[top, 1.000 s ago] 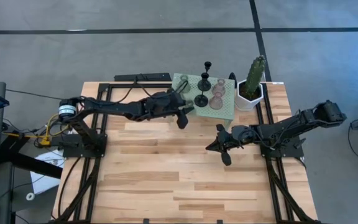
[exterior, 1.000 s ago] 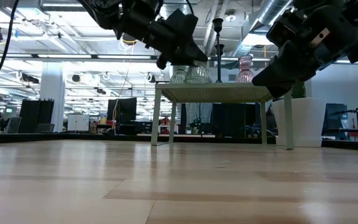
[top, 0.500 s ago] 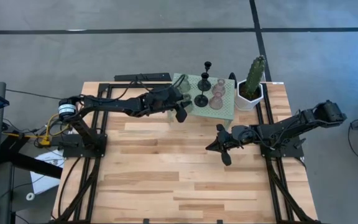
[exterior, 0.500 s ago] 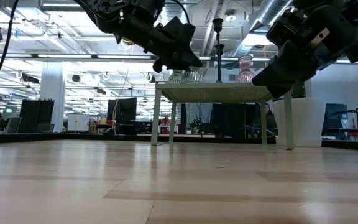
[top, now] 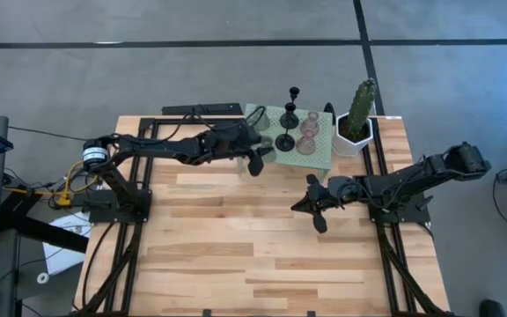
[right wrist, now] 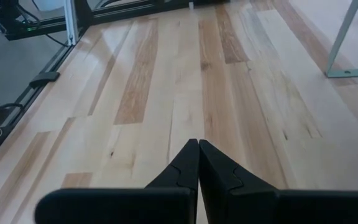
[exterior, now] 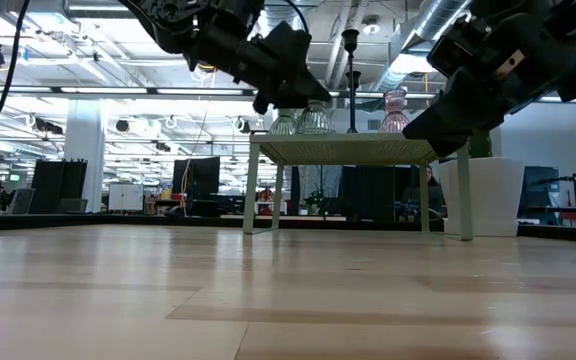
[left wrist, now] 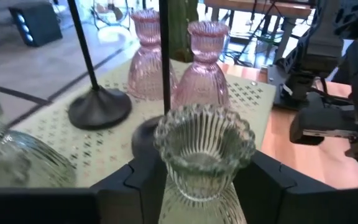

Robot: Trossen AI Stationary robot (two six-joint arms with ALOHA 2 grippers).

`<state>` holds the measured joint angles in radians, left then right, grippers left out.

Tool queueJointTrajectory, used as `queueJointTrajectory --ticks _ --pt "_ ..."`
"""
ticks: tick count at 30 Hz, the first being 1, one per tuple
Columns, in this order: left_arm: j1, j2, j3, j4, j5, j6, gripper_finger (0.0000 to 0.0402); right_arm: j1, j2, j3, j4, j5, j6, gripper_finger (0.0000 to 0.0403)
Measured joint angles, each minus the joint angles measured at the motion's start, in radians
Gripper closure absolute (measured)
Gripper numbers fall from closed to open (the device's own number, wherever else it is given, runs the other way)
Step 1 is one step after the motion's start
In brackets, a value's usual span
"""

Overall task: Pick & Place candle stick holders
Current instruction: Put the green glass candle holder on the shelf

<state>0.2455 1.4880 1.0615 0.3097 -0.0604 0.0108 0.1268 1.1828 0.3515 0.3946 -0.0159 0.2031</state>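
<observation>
Left gripper (left wrist: 204,186): fingers parted either side of a pale green glass holder (left wrist: 204,146) on the mint perforated stand (left wrist: 241,102); contact not discernible. Right gripper (right wrist: 197,163) clenched, empty, above the table (right wrist: 185,93). Risk: an off-centre squeeze may tip it into the black holder (left wrist: 98,106) or the pink holders (left wrist: 205,68) just behind.

Wooden table (top: 236,238) is occupied at far edge by mint stand (top: 322,151), w/ potted cactus (top: 356,119) beside it, apparently touching.
</observation>
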Motion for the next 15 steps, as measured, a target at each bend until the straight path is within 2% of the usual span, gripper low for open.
queueJointTrajectory --ticks 6,15 --pt "-0.001 -0.001 0.0 0.014 -0.042 0.015 0.022 0.0 0.0 0.0 0.0 0.001 0.0 0.0403" --pt "-0.001 0.053 0.0 0.099 -0.044 0.057 0.0218 0.0 0.0 0.0 0.003 0.0 0.0 0.0403"
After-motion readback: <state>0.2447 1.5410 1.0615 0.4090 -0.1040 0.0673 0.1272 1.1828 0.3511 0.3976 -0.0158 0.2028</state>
